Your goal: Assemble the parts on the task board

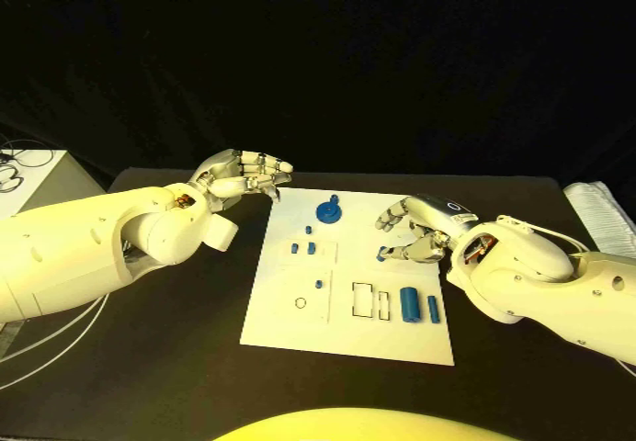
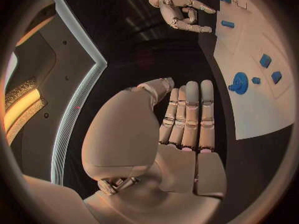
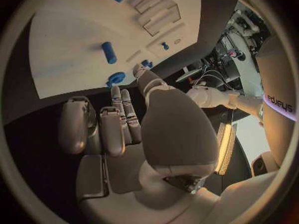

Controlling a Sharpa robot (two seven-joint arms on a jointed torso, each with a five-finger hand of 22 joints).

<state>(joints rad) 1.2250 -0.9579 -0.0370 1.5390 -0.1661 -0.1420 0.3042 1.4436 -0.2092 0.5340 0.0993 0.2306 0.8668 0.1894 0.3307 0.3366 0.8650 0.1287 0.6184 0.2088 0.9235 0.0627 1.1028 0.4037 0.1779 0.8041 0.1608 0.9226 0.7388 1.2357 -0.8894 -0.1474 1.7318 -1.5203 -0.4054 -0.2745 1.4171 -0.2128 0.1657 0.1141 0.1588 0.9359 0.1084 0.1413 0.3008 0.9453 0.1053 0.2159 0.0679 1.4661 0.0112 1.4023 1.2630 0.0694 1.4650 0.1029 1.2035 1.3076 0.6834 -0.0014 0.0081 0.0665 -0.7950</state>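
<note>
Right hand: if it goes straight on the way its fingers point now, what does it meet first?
Probably the small blue part lying just before the right hand, on the task board.

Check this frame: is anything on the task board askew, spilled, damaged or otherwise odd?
Nothing stands out. The task board lies flat on the table, undamaged. The blue parts, including the gear and two long cylinders, rest on it. Neither the left robot hand nor the right robot hand holds anything.
</note>
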